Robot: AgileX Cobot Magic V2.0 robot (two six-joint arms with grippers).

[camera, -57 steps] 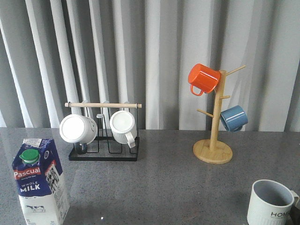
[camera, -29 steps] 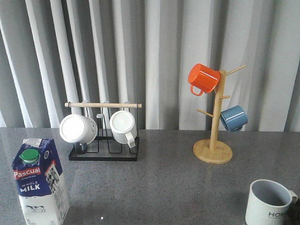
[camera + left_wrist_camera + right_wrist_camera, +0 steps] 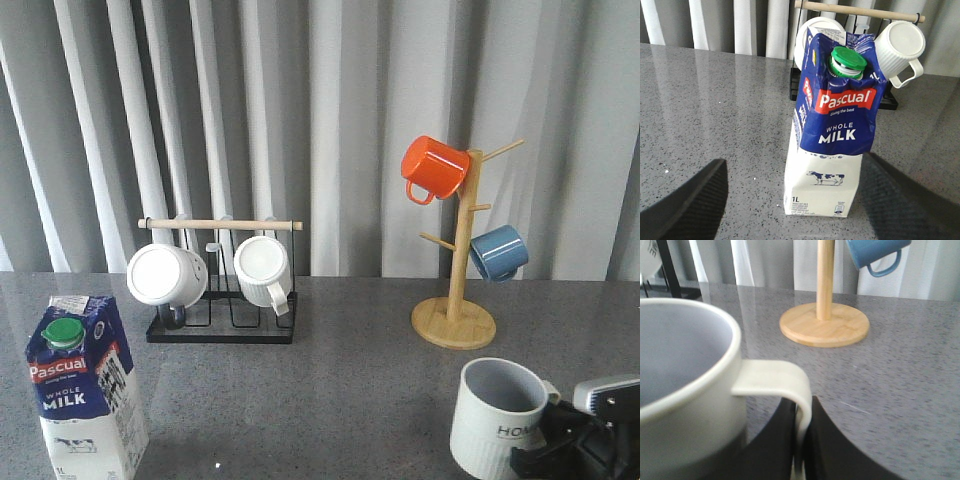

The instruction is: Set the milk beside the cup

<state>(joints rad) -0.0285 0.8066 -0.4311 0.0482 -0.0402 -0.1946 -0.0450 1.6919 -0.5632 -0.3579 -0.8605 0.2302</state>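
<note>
The desk [image 3: 350, 380] is grey speckled stone, and since a second ago only its right front corner has changed: the cup [image 3: 495, 418], which stood at the very edge of the front view, now sits clearly further left, toward the middle, and the right claw [image 3: 545, 452] has come into sight at its handle side. The milk [image 3: 85, 385] has not moved; it stands upright at the front left of the desk, well apart from the cup. The black rack [image 3: 222, 285] with its two white mugs and the wooden mug tree [image 3: 455, 290] carrying the orange mug [image 3: 433, 168] and the blue mug [image 3: 498, 252] are as before.

The right wrist view shows what the front view cannot: the cup's handle [image 3: 785, 387] runs down between the two dark fingers [image 3: 832, 440], which press against it from both sides, so the right claw is clenched on the cup by its handle. The cup's "HOME" print shows only from the front.

The left claw [image 3: 792, 200] appears only in the left wrist view, its fingers spread wide and released, one on each side of the milk without touching it. That view also shows the green cap [image 3: 846, 61] and the carton's crumpled top.
</note>
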